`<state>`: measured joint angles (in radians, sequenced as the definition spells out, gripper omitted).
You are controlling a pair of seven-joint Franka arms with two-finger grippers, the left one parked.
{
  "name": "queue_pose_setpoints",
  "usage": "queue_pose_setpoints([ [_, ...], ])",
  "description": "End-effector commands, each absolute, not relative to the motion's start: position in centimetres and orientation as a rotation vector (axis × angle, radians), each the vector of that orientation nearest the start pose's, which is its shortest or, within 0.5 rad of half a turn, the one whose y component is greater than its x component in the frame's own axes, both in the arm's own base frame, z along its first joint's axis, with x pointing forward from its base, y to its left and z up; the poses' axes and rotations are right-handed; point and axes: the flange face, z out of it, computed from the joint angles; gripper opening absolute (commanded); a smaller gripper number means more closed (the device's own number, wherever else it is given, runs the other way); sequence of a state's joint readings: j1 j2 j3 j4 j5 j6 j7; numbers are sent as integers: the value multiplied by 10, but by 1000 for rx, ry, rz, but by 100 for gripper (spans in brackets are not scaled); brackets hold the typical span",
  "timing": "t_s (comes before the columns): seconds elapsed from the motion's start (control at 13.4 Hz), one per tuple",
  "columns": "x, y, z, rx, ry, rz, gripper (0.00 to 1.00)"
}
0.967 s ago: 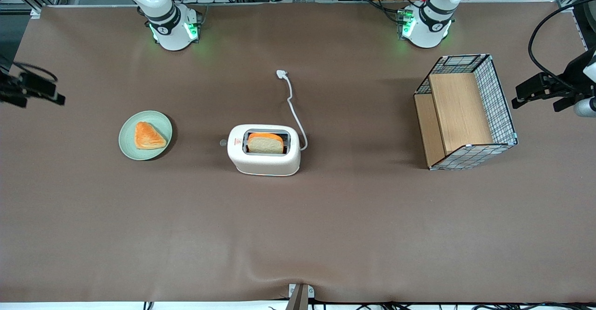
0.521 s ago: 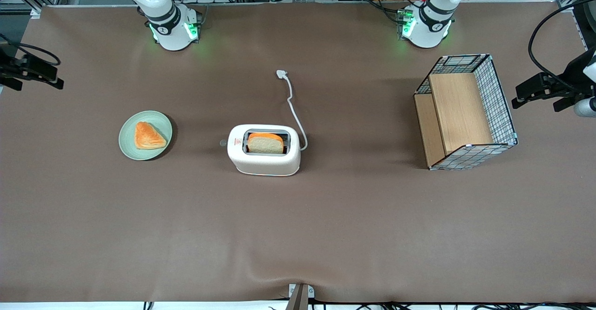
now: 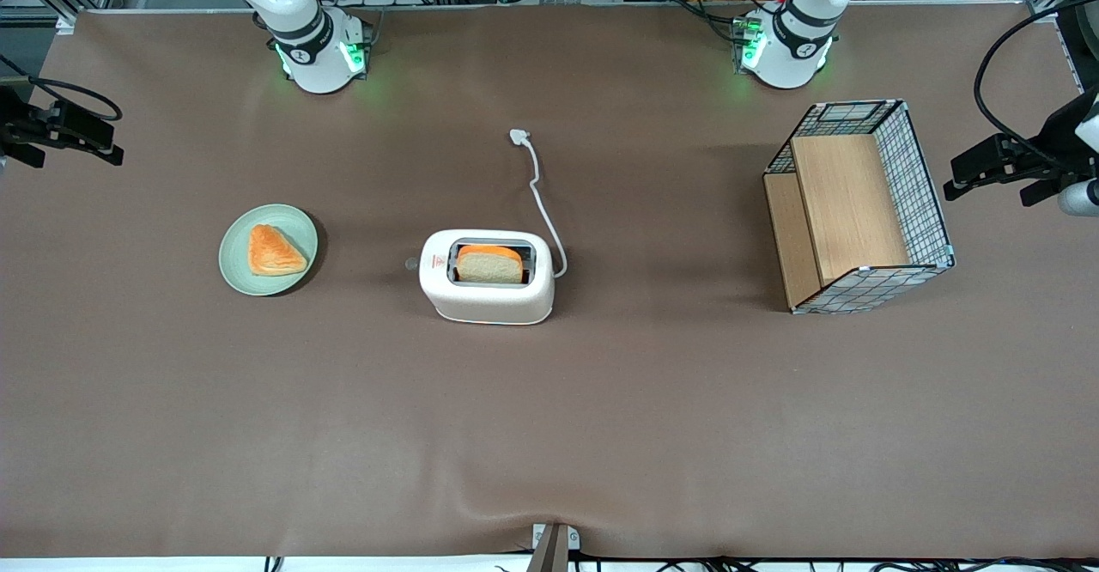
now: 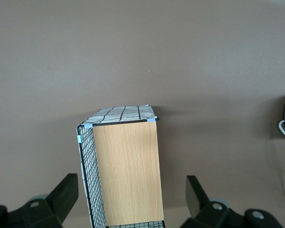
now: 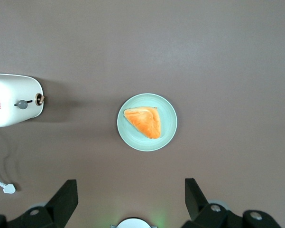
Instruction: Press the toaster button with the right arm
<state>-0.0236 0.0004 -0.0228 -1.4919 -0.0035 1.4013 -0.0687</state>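
Toaster sat mid-table on the brown mat, one bread slice upright in its slot. Toaster button stuck out of the end facing the green plate. Plate held a triangular pastry, lying toward the working arm's end from the toaster. White cord ran from the toaster, farther from the camera, to its plug. Wire basket with wooden panels stood toward the parked arm's end. Gripper hung at the table edge, well apart from the toaster, farther from the camera than the plate.
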Motion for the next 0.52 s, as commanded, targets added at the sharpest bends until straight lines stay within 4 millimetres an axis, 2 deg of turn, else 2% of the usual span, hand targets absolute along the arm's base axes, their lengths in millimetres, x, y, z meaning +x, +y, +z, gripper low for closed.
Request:
queue_pose_setpoints([
  [0.0, 531, -28, 653, -3161, -22, 119, 100],
  [0.45, 533, -27, 655, -3162, -50, 112, 100],
])
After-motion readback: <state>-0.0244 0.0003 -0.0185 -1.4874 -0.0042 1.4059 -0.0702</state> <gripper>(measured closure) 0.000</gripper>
